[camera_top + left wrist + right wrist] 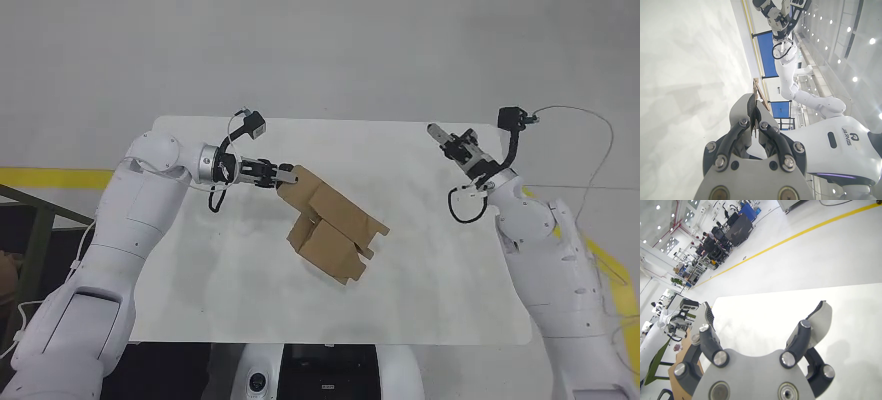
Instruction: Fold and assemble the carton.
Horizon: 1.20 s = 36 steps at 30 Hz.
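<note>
At the left of the white table (pixel 420 290), the left gripper (pixel 285 176) is clenched on the far-left flap of the brown carton (pixel 335 222), and the left wrist view shows the cardboard edge pinched between its pads. The carton, partly folded with flaps sticking out, is at about mid-table, slanting from that grip toward the near right. Well apart from it, over the table's far right corner, the right gripper (pixel 440 135) hangs with its fingers spread wide and nothing between them.
</note>
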{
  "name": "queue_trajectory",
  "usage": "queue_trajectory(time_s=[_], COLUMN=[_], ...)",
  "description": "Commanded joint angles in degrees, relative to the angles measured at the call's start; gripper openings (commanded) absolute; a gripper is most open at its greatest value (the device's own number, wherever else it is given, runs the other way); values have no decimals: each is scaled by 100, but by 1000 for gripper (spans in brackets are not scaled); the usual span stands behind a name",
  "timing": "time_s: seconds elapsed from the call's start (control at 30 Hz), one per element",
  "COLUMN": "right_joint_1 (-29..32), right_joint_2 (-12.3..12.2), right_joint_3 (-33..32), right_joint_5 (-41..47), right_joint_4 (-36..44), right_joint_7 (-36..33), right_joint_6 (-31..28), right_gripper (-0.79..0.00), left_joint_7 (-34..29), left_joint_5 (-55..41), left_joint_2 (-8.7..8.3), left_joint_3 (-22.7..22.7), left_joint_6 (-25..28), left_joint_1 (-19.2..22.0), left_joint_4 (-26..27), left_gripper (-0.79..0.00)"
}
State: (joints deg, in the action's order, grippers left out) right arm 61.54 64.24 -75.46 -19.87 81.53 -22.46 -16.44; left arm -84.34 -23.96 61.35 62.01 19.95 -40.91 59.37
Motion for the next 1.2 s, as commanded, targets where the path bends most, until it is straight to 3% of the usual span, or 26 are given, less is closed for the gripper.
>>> queue_trajectory(time_s=[0.0,0.2,0.47,0.77,1.17], right_joint_1=[-47,-415,-887,-1379,-1582], right_joint_2=[14,102,256,418,433], right_joint_3=[97,647,1074,1612,1853], right_joint_5=[281,1179,2785,4429,4326], right_joint_4=[-53,-460,-1451,-2361,-2376], right_joint_7=[-345,-1661,-2608,-4543,-4733], right_joint_6=[-147,-514,-1361,-1996,-1806], right_gripper=[0,0,0,0,0], left_joint_7=[0,0,0,0,0], left_joint_5=[0,0,0,0,0], left_joint_2=[0,0,0,0,0], left_joint_3=[0,0,0,0,0], left_joint_6=[0,0,0,0,0], left_joint_1=[0,0,0,0,0], left_joint_4=[0,0,0,0,0], left_gripper=[-785,-785,-785,-785,-785])
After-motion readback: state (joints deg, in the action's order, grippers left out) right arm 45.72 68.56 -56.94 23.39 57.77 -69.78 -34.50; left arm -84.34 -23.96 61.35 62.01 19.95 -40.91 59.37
